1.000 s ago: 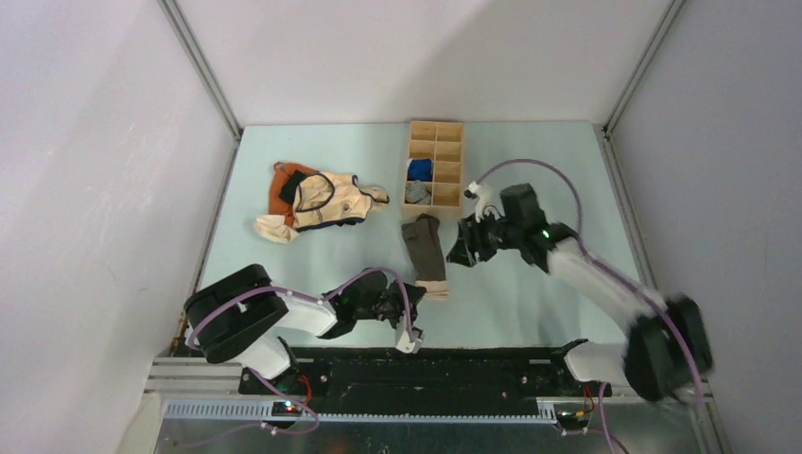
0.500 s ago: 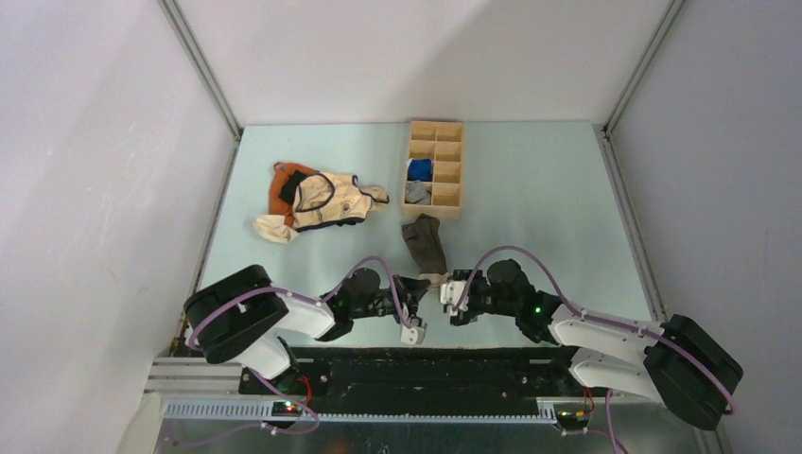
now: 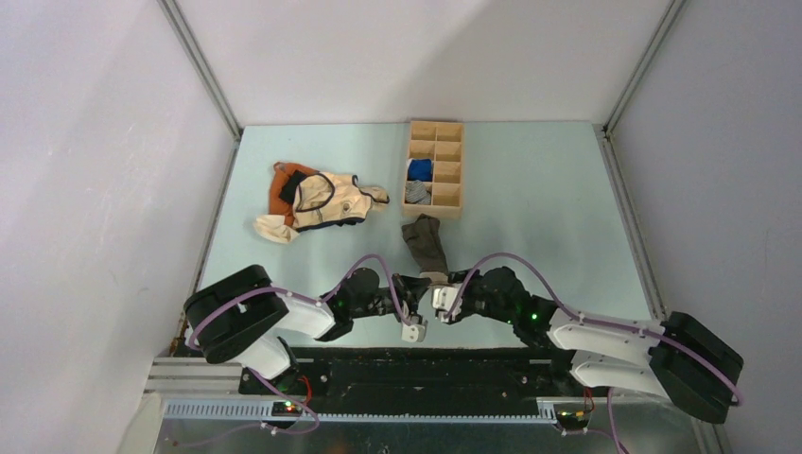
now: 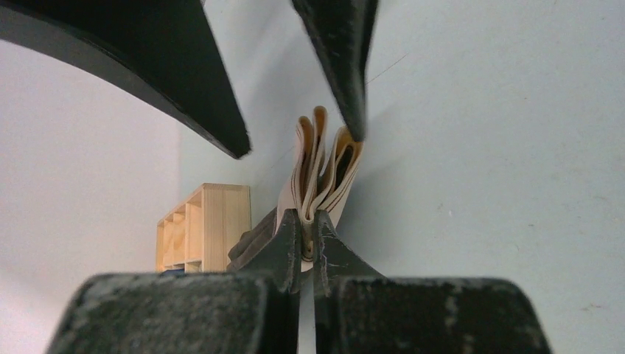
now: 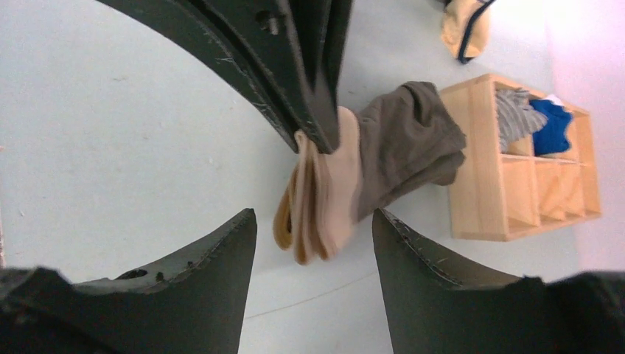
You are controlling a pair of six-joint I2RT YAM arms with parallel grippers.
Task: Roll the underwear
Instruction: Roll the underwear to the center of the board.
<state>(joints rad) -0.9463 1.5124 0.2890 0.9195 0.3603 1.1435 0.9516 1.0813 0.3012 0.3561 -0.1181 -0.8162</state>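
underwear (image 3: pixel 425 244): strip, long axis near–far, waistband (image 5: pixel 324 192) at near end | left gripper (image 4: pixel 304 225): clamped on waistband | right gripper (image 5: pixel 311 217): spread wide, straddling waistband

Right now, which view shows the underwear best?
The right wrist view: the underwear shows nearly whole, olive body and folded beige waistband, with the left gripper pinching that band. The left wrist view shows mostly the band edge-on; the top view shows it small, its near end partly covered.
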